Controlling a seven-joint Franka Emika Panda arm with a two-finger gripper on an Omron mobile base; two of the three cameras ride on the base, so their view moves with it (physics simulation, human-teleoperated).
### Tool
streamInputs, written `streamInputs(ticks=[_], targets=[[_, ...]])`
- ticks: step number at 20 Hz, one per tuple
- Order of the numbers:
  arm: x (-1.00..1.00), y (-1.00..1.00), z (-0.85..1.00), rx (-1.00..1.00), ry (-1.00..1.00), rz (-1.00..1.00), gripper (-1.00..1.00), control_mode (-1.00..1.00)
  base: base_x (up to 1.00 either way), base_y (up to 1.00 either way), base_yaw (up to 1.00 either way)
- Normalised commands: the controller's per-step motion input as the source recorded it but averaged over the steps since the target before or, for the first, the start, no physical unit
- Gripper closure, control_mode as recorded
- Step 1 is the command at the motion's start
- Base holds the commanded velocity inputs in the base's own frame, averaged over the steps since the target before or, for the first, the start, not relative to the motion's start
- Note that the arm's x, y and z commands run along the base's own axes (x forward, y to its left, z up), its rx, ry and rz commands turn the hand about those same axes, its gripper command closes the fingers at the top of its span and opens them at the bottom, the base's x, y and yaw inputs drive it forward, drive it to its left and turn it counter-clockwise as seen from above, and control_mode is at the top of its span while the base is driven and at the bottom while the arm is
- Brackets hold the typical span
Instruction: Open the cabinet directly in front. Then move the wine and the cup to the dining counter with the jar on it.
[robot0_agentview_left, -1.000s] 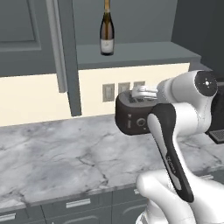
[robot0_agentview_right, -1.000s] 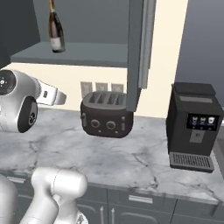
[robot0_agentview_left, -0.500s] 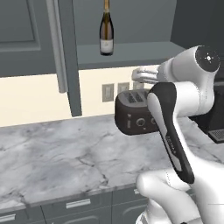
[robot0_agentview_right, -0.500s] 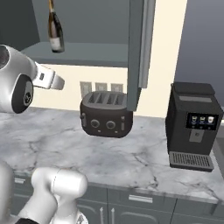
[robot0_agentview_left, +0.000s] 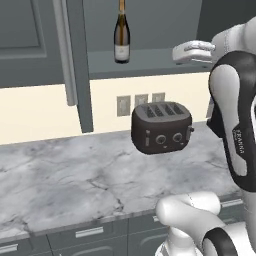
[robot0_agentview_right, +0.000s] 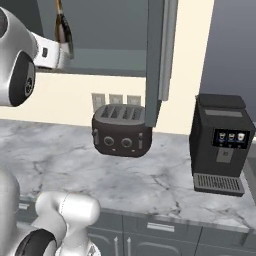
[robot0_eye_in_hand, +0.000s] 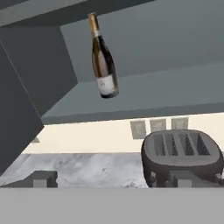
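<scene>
A grey-veined white marble counter (robot0_agentview_left: 65, 180) is running across the room, and the black toaster (robot0_agentview_left: 161, 126) is sitting on it toward the back — this is the landmark. Behind the toaster a cream backsplash (robot0_agentview_left: 35, 112) is rising, carrying three pale wall sockets (robot0_agentview_left: 141, 101) just above the toaster's top. To the right of the toaster, well apart from it on the same marble, a black coffee machine (robot0_agentview_right: 220, 144) is standing with a small lit screen. Below the toaster, under the counter's edge, dark grey drawer fronts (robot0_agentview_right: 160, 235) are showing short silver handles. Light is falling evenly — no shadow is showing under the toaster.
</scene>
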Motion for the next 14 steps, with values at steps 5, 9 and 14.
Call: streamInputs(ticks=[5, 9, 14], targets=[[-0.42, -0.15, 0.19, -0.04, -0.44, 0.31, -1.0, -1.0, 0.0, 0.0, 0.0], [-0.04, 0.02, 0.0, -0.08, -0.28, 0.12, -1.0, -1.0, 0.0, 0.0, 0.0], [0.51, 0.15, 0.09, -0.01, -0.11, 0.0, -1.0, -1.0, 0.0, 0.0, 0.0]])
